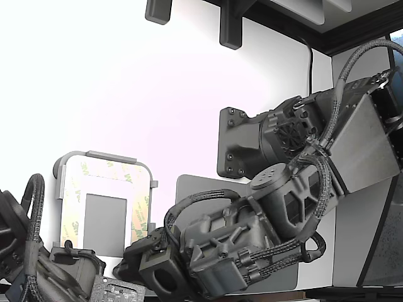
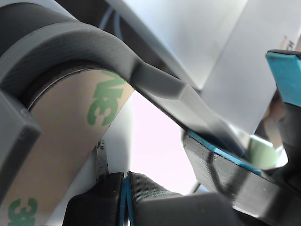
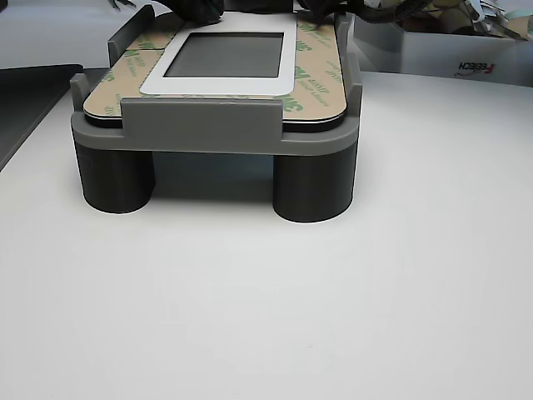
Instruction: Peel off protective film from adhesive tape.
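Observation:
A light-grey tray (image 1: pixel 104 156) stands at the exterior view's lower left, raised on dark round legs (image 3: pixel 315 185). The protective film (image 1: pixel 140 207), peach with green 3M logos, lies flat around the grey window (image 1: pixel 105 217) and covers the adhesive tape, which does not show on its own. My gripper (image 1: pixel 141 246) is at the tray's near right corner. In the wrist view its dark fingers meet on a thin blue pad line (image 2: pixel 126 181), just below the film (image 2: pixel 70 136) at the tray's curved rim (image 2: pixel 94 47). Whether anything is pinched is hidden.
A second arm (image 1: pixel 25 251) crowds the exterior view's bottom left. Another blue-padded finger (image 2: pixel 221 155) fills the wrist view beside mine. A grey mat (image 1: pixel 189 185) lies behind my arm. Dark gripper parts (image 3: pixel 200 8) sit at the tray's far edge, and a white box (image 3: pixel 466 58) stands behind.

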Controlling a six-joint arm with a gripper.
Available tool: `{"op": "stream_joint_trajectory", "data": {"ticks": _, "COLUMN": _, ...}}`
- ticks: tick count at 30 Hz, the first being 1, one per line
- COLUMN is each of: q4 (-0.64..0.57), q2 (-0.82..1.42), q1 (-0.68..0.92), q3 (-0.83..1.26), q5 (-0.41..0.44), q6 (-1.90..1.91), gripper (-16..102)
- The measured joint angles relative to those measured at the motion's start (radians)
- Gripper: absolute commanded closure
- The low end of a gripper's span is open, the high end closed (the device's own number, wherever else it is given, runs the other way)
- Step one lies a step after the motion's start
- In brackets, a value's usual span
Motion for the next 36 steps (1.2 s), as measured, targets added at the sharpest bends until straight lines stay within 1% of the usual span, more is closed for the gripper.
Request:
{"op": "stream_joint_trajectory", "data": {"ticks": 22, "q4": 0.014, "q2": 0.011, "q1": -0.003, "q3": 0.005, "q5": 0.002, "q6": 0.011, "gripper": 97}}
{"op": "stream_joint_trajectory", "data": {"ticks": 36, "q4": 0.064, "q2": -0.003, "q1": -0.003, "q3": -0.052, "q5": 0.005, "q6": -0.003, "gripper": 97}}
